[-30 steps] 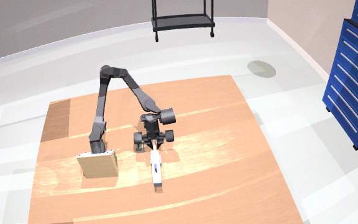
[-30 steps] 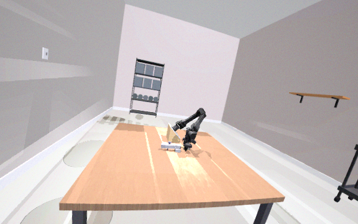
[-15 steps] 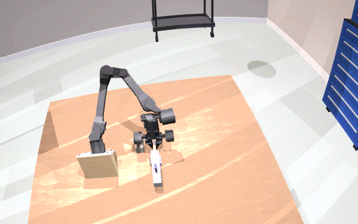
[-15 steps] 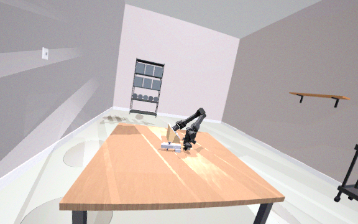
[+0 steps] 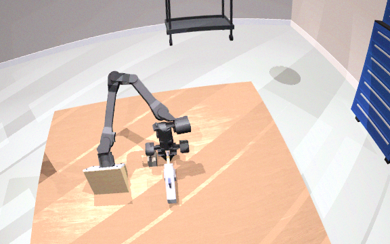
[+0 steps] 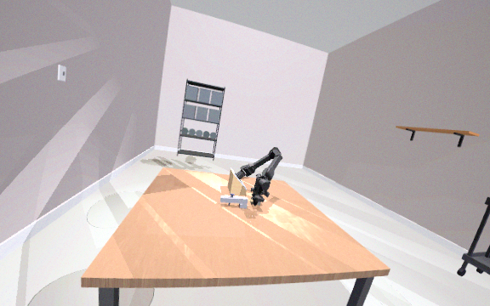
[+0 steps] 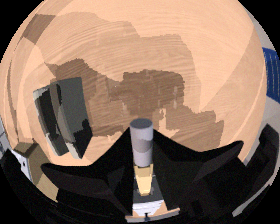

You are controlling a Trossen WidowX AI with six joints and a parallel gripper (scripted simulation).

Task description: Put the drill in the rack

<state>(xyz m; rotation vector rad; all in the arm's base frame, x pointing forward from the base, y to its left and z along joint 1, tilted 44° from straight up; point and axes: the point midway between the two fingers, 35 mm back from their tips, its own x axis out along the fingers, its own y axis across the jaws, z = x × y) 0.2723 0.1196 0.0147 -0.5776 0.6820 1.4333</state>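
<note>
A long white body (image 5: 170, 194) (image 6: 228, 199) lies on the table, with a small blue piece, apparently the key (image 5: 169, 183) (image 6: 232, 195), on top. The drill (image 7: 142, 131) shows in the wrist view as a grey cylinder with a yellow part leading into the body. My gripper (image 5: 168, 158) (image 6: 255, 203) (image 7: 138, 130) is shut on the drill, at the end of the body. The fingers hide part of the drill, and its inner end is hidden in the body. The rack (image 5: 152, 160) (image 7: 75, 117), a dark grey slotted block, stands close to the left of the gripper and looks empty.
The arm's base stands behind a wood-coloured block (image 5: 108, 181) (image 6: 236, 184) left of the white body. The wooden table (image 5: 232, 203) (image 6: 236, 251) extends around them. A blue drawer cabinet (image 5: 381, 98) and a dark cart (image 5: 200, 24) stand beyond the table.
</note>
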